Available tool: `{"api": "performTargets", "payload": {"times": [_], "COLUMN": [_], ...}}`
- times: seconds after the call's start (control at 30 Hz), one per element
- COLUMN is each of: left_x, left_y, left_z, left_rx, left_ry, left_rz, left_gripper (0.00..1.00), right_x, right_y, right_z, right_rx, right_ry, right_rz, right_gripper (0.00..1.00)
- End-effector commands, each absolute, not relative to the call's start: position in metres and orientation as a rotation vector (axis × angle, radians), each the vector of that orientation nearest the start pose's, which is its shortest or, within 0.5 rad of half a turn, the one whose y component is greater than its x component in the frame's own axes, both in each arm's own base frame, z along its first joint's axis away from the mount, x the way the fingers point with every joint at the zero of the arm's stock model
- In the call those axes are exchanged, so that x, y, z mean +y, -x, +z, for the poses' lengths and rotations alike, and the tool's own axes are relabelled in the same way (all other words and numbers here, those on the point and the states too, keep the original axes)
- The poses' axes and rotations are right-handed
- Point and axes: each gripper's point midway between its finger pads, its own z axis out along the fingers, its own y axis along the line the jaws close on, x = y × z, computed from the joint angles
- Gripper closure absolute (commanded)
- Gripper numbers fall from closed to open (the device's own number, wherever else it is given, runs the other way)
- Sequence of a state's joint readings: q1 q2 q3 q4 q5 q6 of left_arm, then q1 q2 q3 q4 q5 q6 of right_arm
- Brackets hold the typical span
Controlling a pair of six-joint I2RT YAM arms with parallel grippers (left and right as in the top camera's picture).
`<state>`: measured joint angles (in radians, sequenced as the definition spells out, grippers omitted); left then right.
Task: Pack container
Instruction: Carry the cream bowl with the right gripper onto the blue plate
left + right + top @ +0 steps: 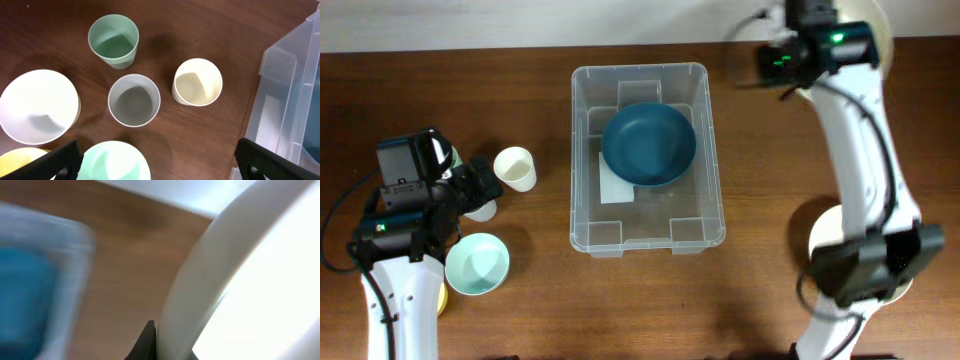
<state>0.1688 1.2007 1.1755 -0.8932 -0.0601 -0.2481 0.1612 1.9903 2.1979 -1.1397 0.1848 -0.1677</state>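
The container (582, 150) sits mid-surface with a blue bowl (649, 145) inside. We note the left pincer (162, 160) released above the cups. The right pincer (770, 62) is clenched beside the container; any load is indiscernible. Risk: lowering onto the grey cup (134, 100) may topple the nearby cream cup (197, 82). The white label (615, 187) on the container's base carries no text we can read.

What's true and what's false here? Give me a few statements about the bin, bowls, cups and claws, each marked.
The blue bowl lies inside the clear bin. True.
Three cups stand inside the bin. False: the green cup, grey cup and cream cup stand on the table beside it.
The left gripper is open and holds nothing. True.
The right gripper grips a bowl. False: it is shut, with no bowl in it.
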Motion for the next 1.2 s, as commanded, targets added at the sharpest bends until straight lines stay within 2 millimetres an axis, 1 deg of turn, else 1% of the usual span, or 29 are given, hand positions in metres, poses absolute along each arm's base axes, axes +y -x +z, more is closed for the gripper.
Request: {"api": "performTargets", "payload": {"times": [0.0,0.03,0.13,0.2,0.27,0.3,0.33,0.37,0.43,0.53,0.6,0.67,0.77,0.8,0.87,0.9,0.93,1.0,1.1,1.17], "left_x": [0.065,0.065,0.065,0.065,0.065,0.065,0.065,0.065,0.065,0.065,0.065,0.065,0.065,0.065,0.065,0.065,0.065,0.065,0.065,0.065], "left_y": [-0.317,-0.317,-0.317,-0.317,-0.317,-0.317,-0.317,-0.317,-0.317,-0.317,-0.317,-0.317,-0.317,-0.317,-0.317,-0.317,-0.317,-0.317,-0.317,-0.317], "left_z": [0.229,0.228,0.228,0.228,0.228,0.228,0.228,0.228,0.228,0.228,0.228,0.228,0.229,0.229,0.229,0.229,0.229,0.229,0.229,0.229], "left_rx": [2.398,2.398,2.399,2.4,2.4,2.4,2.4,2.4,2.4,2.4,2.4,2.4,2.398,2.398,2.398,2.398,2.398,2.398,2.397,2.397], "left_ry": [0.547,0.547,0.547,0.547,0.547,0.547,0.547,0.547,0.547,0.547,0.547,0.547,0.547,0.547,0.547,0.547,0.547,0.547,0.547,0.547], "left_rz": [0.032,0.032,0.032,0.032,0.032,0.032,0.032,0.032,0.032,0.032,0.032,0.032,0.032,0.032,0.032,0.032,0.032,0.032,0.032,0.032], "left_gripper": [0.0,0.01,0.01,0.01,0.01,0.01,0.0,0.01,0.0,0.01,0.01,0.01,0.01,0.0,0.01,0.01,0.01,0.01,0.01,0.0], "right_x": [0.123,0.144,0.194,0.219,0.24,0.253,0.259,0.267,0.276,0.283,0.283,0.284,0.286,0.286,0.286,0.285,0.284,0.283,0.277,0.268], "right_y": [-0.481,-0.475,-0.458,-0.447,-0.438,-0.433,-0.43,-0.427,-0.425,-0.425,-0.425,-0.425,-0.426,-0.427,-0.426,-0.425,-0.424,-0.421,-0.426,-0.435], "right_z": [0.263,0.257,0.24,0.225,0.208,0.196,0.19,0.18,0.161,0.137,0.127,0.12,0.12,0.121,0.12,0.121,0.121,0.125,0.149,0.172], "right_rx": [2.412,2.398,2.36,2.35,2.355,2.362,2.367,2.375,2.392,2.419,2.437,2.442,2.429,2.428,2.431,2.433,2.439,2.448,2.456,2.452], "right_ry": [0.748,0.837,1.04,1.143,1.215,1.257,1.278,1.307,1.351,1.385,1.396,1.412,1.42,1.419,1.419,1.421,1.424,1.412,1.283,1.152], "right_rz": [-0.218,-0.213,-0.19,-0.167,-0.127,-0.094,-0.077,-0.06,-0.053,-0.056,-0.058,-0.051,-0.047,-0.047,-0.047,-0.048,-0.049,-0.048,-0.052,-0.078], "right_gripper": [0.96,0.96,0.96,0.96,0.96,0.96,0.96,0.96,0.96,0.96,0.96,0.96,0.96,0.93,0.76,0.73,0.71,0.69,0.69,0.69]}}
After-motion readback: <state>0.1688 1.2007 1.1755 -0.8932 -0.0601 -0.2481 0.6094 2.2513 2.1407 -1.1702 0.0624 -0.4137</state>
